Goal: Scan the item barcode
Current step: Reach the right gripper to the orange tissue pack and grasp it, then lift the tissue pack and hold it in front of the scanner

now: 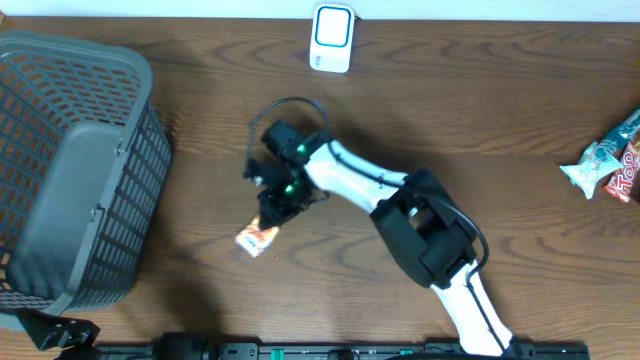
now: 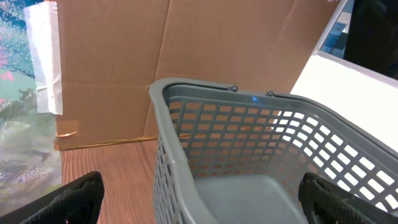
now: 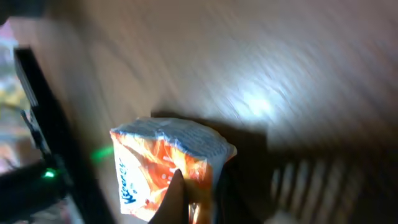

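A: Left gripper spread wide, facing the grey basket, idle. Item?

B: Orange snack packet at desk centre. Right gripper clamped on its edge, presumably to carry it to the white scanner at the far edge.

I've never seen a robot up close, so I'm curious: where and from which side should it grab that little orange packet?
Probably by one end, coming from above. The orange packet is held just above the table and looks puffy in the middle, so a narrow end is what two fingers can pinch. The right gripper is shut on just such an end.
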